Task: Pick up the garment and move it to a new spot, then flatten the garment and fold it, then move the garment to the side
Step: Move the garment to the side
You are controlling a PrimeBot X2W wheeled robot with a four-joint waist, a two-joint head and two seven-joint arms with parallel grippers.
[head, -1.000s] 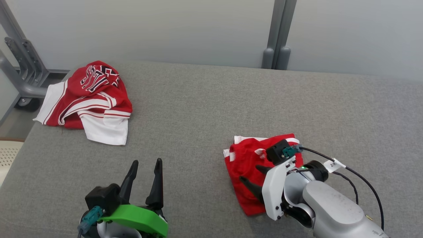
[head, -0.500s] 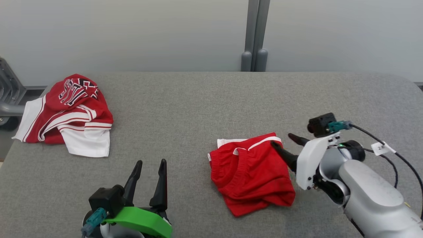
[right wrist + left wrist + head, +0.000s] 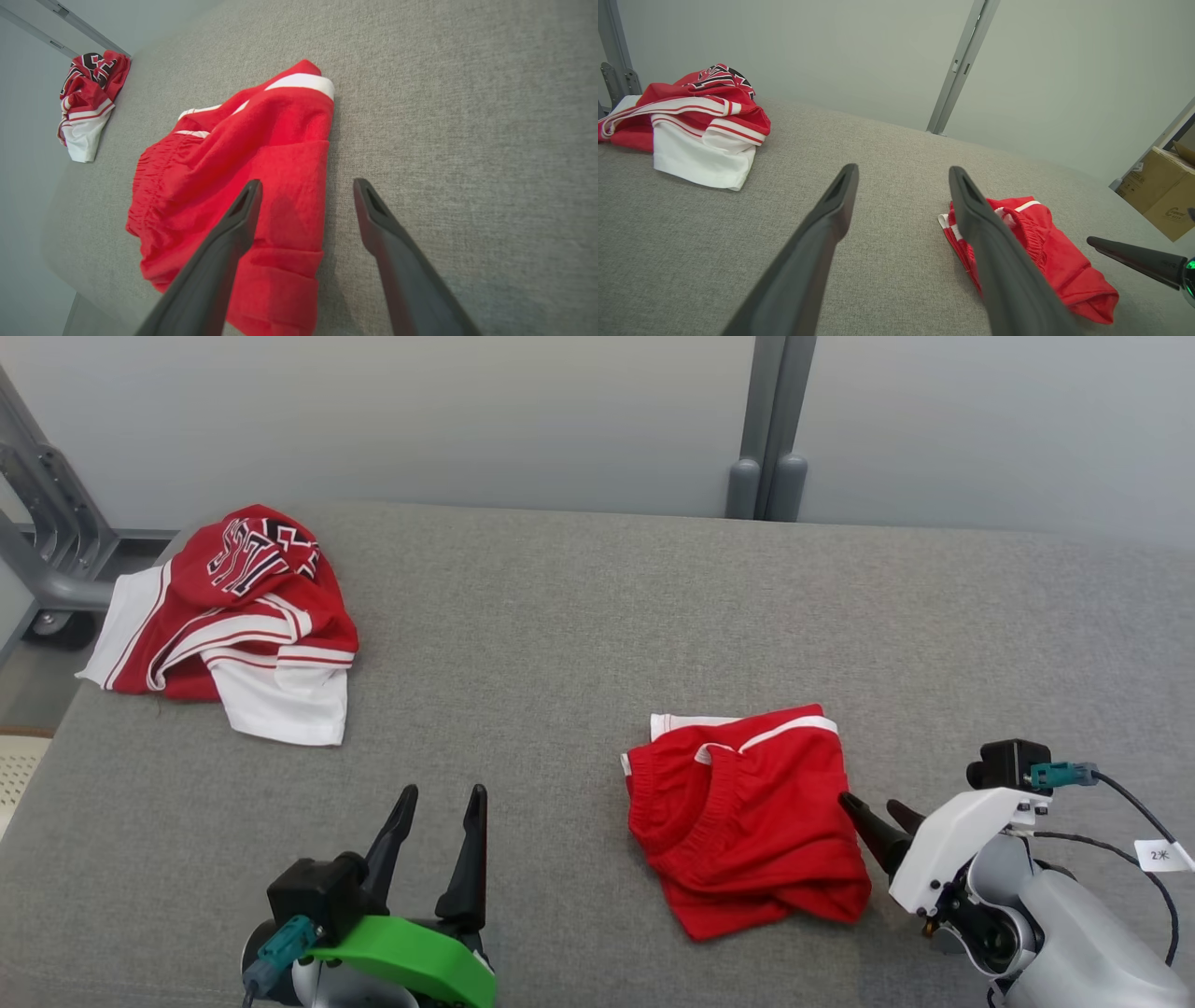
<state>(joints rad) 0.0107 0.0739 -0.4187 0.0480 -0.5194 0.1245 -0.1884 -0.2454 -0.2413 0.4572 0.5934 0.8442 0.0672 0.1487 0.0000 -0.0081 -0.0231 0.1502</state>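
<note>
The garment, a pair of red shorts (image 3: 747, 831) with white trim, lies folded and slightly rumpled on the grey padded table (image 3: 560, 635), right of centre. My right gripper (image 3: 868, 803) is open just off the shorts' right edge, fingers pointing at them, nothing held. In the right wrist view that gripper (image 3: 307, 183) hovers over the edge of the shorts (image 3: 243, 154), with its left finger above the cloth. My left gripper (image 3: 443, 793) stands open and empty at the near left; in the left wrist view its fingers (image 3: 903, 170) frame bare table, with the shorts (image 3: 1045, 247) to the right.
A crumpled red and white jersey (image 3: 233, 607) lies at the table's far left corner. A grey metal frame (image 3: 47, 551) stands beyond that corner, and a post (image 3: 766, 429) rises behind the far edge. A cardboard box (image 3: 1157, 196) sits off the right side.
My right gripper has drawn back from above the shorts to just off their right edge, staying open. The shorts lie where they were. The head camera has shifted.
</note>
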